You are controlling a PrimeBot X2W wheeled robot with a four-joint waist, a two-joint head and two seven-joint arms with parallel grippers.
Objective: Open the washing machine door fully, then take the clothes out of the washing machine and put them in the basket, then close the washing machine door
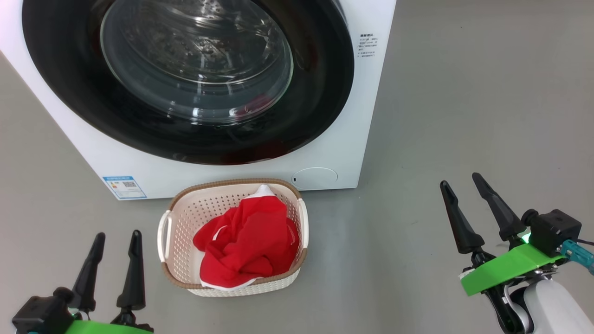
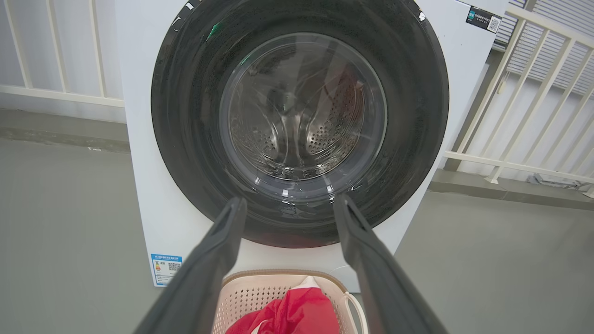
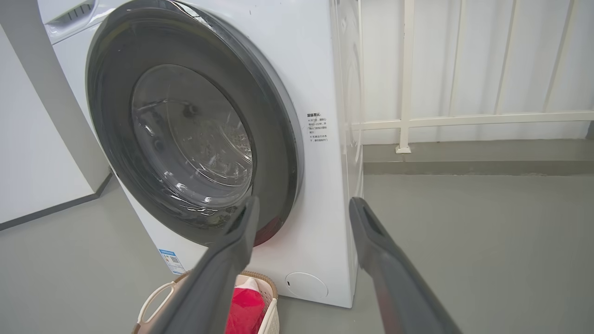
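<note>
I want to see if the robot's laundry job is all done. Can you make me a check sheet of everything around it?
Surface: grey floor, smooth.
Job's things: washing machine upright; washing machine door looks shut against its front; clothes lie red and crumpled inside the basket, which stands on the floor in front of the machine.
Clutter: a small grey item by the railing's foot, too small to tell.
Grippers: left gripper and right gripper both open, holding nothing, apart from the basket.
Cables: a thin dark lead with a teal plug at the right wrist.
Surroundings: white railing behind and beside the machine.
</note>
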